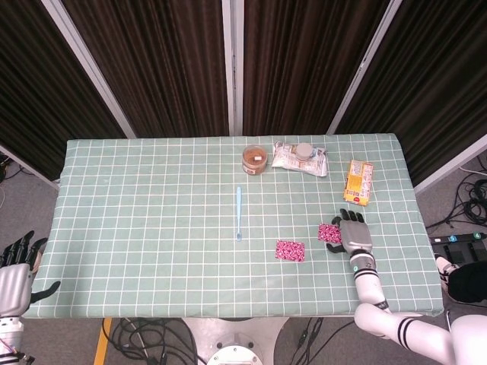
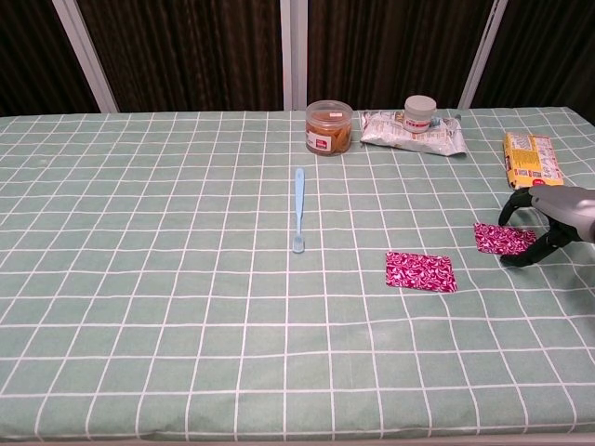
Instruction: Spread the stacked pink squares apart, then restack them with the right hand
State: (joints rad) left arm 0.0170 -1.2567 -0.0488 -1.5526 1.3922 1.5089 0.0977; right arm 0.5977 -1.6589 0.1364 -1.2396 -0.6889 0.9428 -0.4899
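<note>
- Green checked tablecloth [image 1: 152, 198] — covers the whole table.
- Light blue spoon [image 1: 238, 213] at centre.
- Amber jar [image 1: 255, 159], 12 o'clock.
- Crinkly packet [image 1: 293, 158] under a white-lidded tub [image 1: 305, 150].
- Yellow snack box [image 1: 358, 182] — 2 o'clock.

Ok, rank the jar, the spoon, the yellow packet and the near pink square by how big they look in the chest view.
1. Near pink square, though it lies closest to the camera.
2. Yellow packet and jar: too alike to split.
3. Spoon: longest, but thin.

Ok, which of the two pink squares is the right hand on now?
The pink square nearer the yellow packet, at the right hand: square. The other pink square lies alone, nearer the blue spoon.
</note>
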